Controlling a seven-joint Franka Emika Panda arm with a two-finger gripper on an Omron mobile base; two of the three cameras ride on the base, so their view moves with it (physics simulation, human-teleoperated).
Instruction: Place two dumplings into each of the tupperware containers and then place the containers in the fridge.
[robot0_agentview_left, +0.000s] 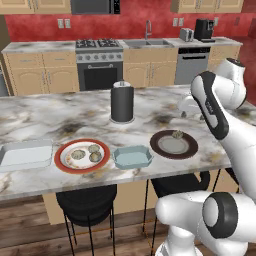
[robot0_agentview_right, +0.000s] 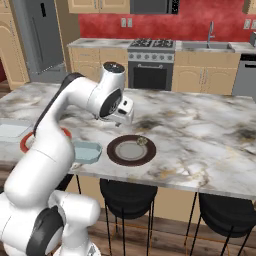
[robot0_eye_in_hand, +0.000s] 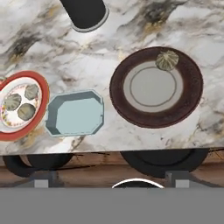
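Note:
Three dumplings (robot0_eye_in_hand: 19, 104) lie on a red-rimmed plate (robot0_eye_in_hand: 38, 85), also seen as dumplings (robot0_agentview_left: 86, 153). A lone dumpling (robot0_eye_in_hand: 167, 60) sits at the far rim of the dark brown plate (robot0_eye_in_hand: 131, 107), (robot0_agentview_left: 177, 134). The light blue tupperware container (robot0_eye_in_hand: 76, 113) stands empty between the two plates, (robot0_agentview_left: 132, 156). The larger translucent white container (robot0_agentview_left: 25, 152) lies empty at the left end. My gripper (robot0_eye_in_hand: 110, 178) hangs open and empty above the counter, over the brown plate (robot0_agentview_right: 130, 150). The grey fridge (robot0_agentview_right: 42, 35) stands at the back left, shut.
A black upright cylinder (robot0_agentview_left: 122, 102) stands mid-counter behind the plates. The marble island's front edge (robot0_eye_in_hand: 109, 151) runs just below the containers, with black stools (robot0_agentview_left: 86, 202) tucked under it. Stove, sink and cabinets line the far wall.

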